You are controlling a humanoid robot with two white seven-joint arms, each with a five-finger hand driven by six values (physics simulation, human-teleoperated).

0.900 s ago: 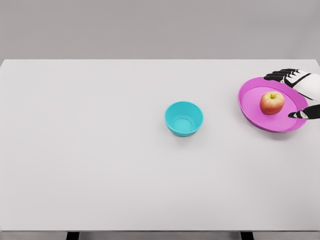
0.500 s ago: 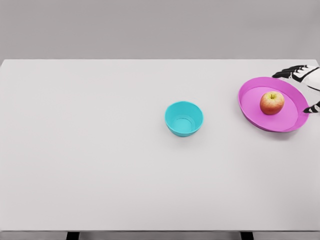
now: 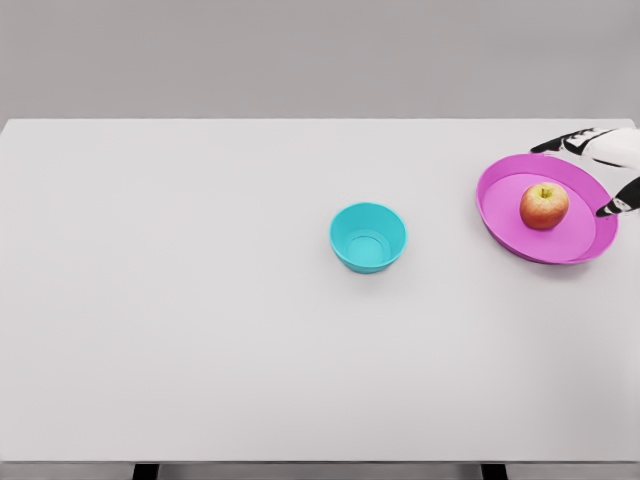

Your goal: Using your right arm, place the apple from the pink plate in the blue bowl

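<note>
A blue bowl (image 3: 368,237) stands near the middle of the white counter (image 3: 200,300). Well to its right, the apple (image 3: 543,206) sits in the pink plate (image 3: 500,215). At the right edge, the right robot hand (image 3: 605,165) hovers, fingers spread, holding nothing.

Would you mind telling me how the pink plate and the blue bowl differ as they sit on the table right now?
The pink plate is wide and shallow; the blue bowl is smaller across, with steeper walls. The plate holds the apple; the bowl is empty. The plate sits near the table's right edge beside the right hand, the bowl near the middle. Both are round and rest upright on the white table.
</note>
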